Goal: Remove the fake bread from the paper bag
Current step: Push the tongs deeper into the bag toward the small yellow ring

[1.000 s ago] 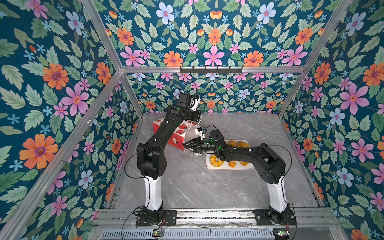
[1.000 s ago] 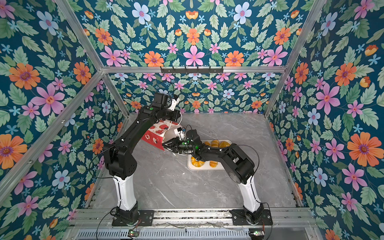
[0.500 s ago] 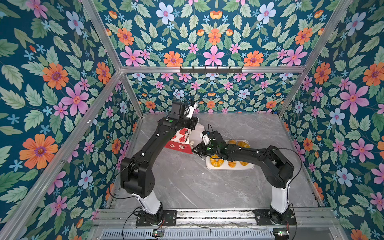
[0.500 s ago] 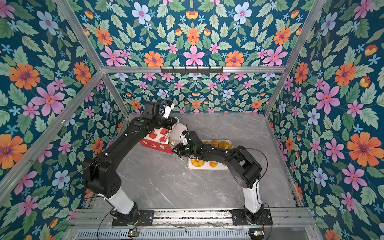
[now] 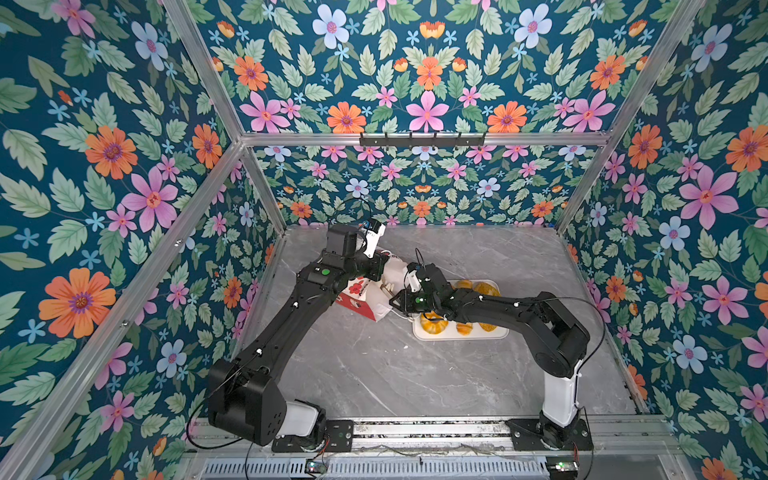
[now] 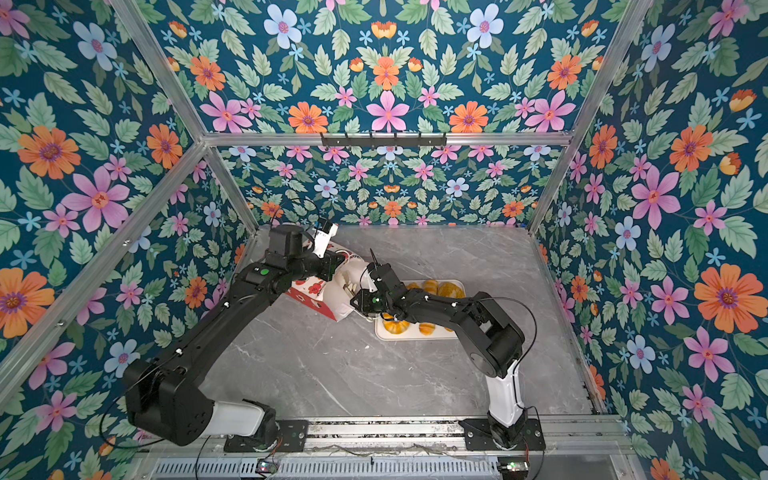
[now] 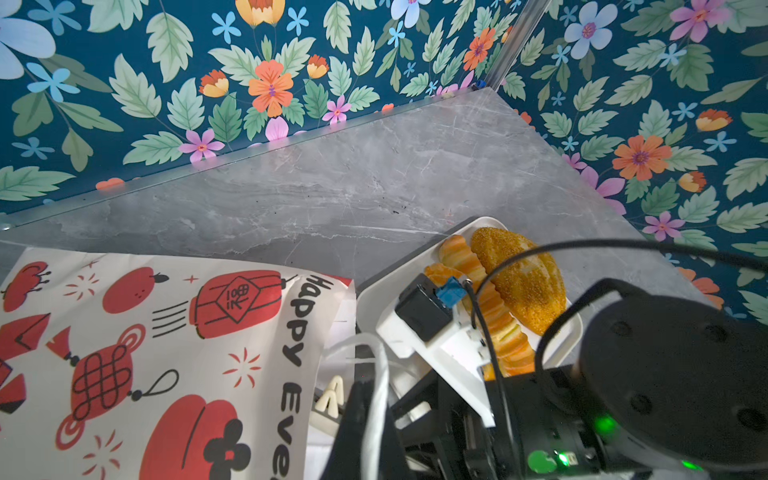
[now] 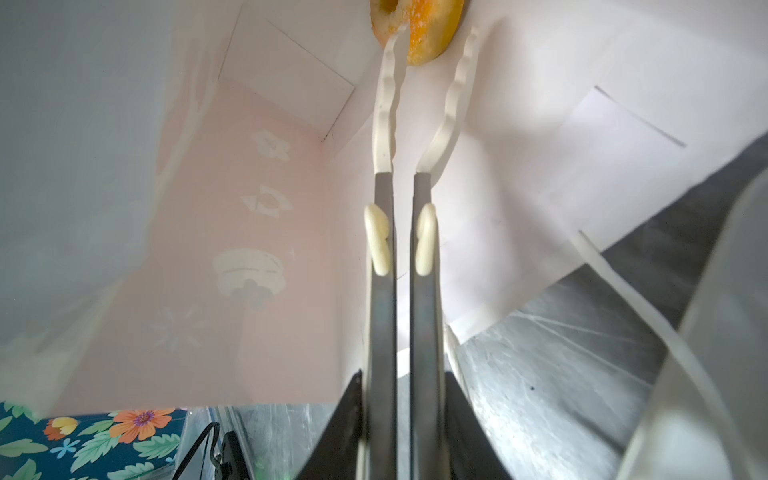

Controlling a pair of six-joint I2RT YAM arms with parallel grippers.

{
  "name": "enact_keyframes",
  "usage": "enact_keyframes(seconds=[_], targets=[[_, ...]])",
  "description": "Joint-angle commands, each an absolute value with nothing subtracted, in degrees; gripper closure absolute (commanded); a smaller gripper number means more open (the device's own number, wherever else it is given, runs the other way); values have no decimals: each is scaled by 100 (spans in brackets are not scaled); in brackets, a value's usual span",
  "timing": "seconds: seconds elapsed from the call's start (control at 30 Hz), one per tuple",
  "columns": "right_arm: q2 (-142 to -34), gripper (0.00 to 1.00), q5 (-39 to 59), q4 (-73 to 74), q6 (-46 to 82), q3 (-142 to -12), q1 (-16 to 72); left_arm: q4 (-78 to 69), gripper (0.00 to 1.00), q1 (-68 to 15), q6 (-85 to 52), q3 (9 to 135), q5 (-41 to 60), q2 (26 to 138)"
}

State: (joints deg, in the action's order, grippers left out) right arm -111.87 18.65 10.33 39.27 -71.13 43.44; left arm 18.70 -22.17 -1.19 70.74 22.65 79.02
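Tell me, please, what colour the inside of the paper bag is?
White, tinged pink where the print shows through the paper bag; clearest in the right wrist view.

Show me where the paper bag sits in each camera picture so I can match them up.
Top views: the paper bag lies on its side left of centre, partly under the left arm, in both top views.
Left wrist: the bag is the printed red-and-white sheet beside the white tray.
Right wrist: seen from inside, its pale walls fill most of the picture.
Shared landmark: the grey table.

Grey marble table [image 5: 374,374] carries white tray [image 5: 419,332], seemingly paper bag [image 5: 361,297].
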Motion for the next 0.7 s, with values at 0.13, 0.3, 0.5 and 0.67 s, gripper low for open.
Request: enact_keyframes(seconds=[0.13,0.3,0.5,0.67], targets=[[-11276,69,1714,1220,3777,-7292,4349,1486,100,-2228,-167,6935,2527,7656],[-11318,68,1723,1248,3804,-7397,4351,1497,100,-2223,-150,6842,2560,7601],[-11471,66,1610,1117,3801,-7635,4351,1481,100,-2221,-141,6676,2735,7543],[-11673,66,1521,992,3763,-7915,4340,1424,100,-2228,-158,6545,2805,7463]])
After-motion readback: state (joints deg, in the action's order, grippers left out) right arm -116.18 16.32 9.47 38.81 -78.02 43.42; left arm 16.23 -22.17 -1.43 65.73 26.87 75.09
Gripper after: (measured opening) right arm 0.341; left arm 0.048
